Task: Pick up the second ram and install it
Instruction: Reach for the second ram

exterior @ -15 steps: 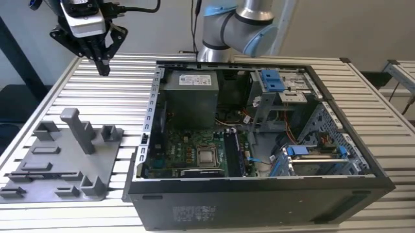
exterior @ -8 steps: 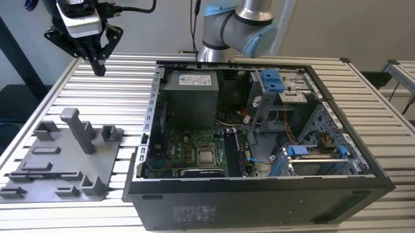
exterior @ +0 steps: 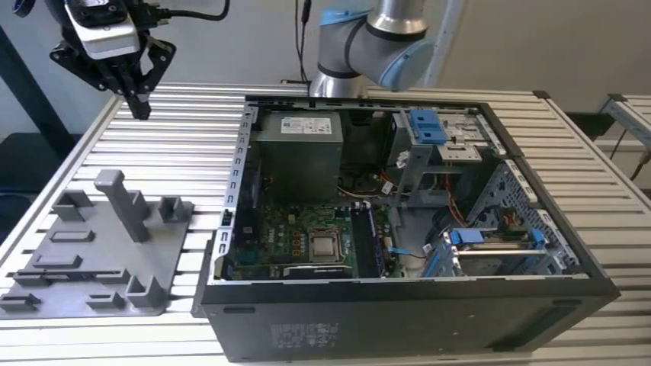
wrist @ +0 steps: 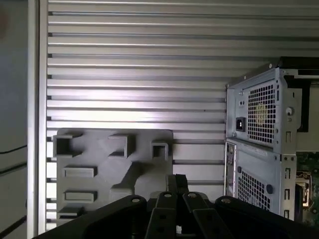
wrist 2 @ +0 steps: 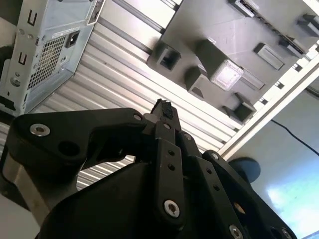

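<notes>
My gripper (exterior: 139, 107) hangs high over the back of the table at the exterior view's left, fingers pressed together with nothing between them. In both wrist views the closed fingertips (wrist 2: 162, 107) (wrist: 175, 181) point down toward the grey tray (exterior: 102, 255) (wrist 2: 224, 25) (wrist: 99, 159). The tray lies below and in front of the gripper, and two of its slotted holders hold a thin dark stick. The second ram is that stick in the tray. Among the black slot strips (exterior: 371, 236) on the motherboard (exterior: 300, 244) I cannot tell a stick apart.
The open computer case (exterior: 407, 198) (wrist: 259, 134) (wrist 2: 45, 50) stands at the exterior view's right of the tray, with a power supply (exterior: 295, 149) and blue drive brackets (exterior: 428, 126). A tall grey post (exterior: 124, 202) rises from the tray. The table is slatted aluminium (exterior: 194, 145).
</notes>
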You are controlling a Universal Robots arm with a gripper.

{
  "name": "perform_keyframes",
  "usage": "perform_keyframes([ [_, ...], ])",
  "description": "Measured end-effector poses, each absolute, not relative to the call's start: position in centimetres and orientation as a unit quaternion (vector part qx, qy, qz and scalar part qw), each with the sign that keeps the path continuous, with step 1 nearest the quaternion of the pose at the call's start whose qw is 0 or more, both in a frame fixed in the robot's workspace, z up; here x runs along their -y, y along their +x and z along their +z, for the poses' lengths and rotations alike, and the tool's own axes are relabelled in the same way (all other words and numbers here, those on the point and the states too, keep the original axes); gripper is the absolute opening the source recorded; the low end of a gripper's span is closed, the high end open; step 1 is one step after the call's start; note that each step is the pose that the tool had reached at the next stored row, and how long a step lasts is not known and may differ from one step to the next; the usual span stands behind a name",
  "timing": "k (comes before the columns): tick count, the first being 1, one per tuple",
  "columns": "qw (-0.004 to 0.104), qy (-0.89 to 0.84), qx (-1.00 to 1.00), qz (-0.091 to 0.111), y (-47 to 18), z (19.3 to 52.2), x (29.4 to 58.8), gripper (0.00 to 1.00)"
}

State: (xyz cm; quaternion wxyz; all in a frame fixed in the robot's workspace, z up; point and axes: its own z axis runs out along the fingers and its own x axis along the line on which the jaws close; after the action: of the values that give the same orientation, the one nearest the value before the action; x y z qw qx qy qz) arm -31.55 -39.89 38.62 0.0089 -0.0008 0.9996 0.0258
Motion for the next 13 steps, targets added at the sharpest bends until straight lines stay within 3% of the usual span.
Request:
perform_keyframes([
  [13,0.009,-0.006,-1.0,0.026,-35.1,38.5,39.9,0.11],
])
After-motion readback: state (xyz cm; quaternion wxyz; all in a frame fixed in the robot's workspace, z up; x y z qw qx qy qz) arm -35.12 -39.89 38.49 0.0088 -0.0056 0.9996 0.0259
